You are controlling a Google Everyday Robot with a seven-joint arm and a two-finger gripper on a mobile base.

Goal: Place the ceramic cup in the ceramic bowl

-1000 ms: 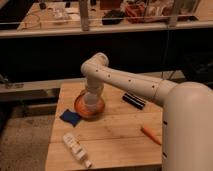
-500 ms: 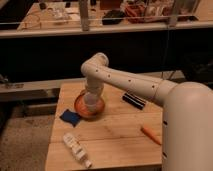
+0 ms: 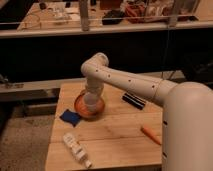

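Note:
The orange-brown ceramic bowl (image 3: pixel 82 110) sits on the wooden table (image 3: pixel 115 137) toward its left side. My white arm reaches down from the right, and my gripper (image 3: pixel 92 98) hangs straight over the bowl's middle. A small white rounded shape, the ceramic cup (image 3: pixel 92 105), shows at the gripper's lower end, inside the bowl's rim. I cannot tell whether the cup rests on the bowl's floor or hangs just above it.
A dark blue cloth (image 3: pixel 70 117) lies by the bowl's front left. A white labelled bottle (image 3: pixel 75 147) lies near the front left corner. A black flat object (image 3: pixel 134 100) lies right of the bowl, an orange carrot (image 3: pixel 150 134) farther front right. A dark counter runs behind the table.

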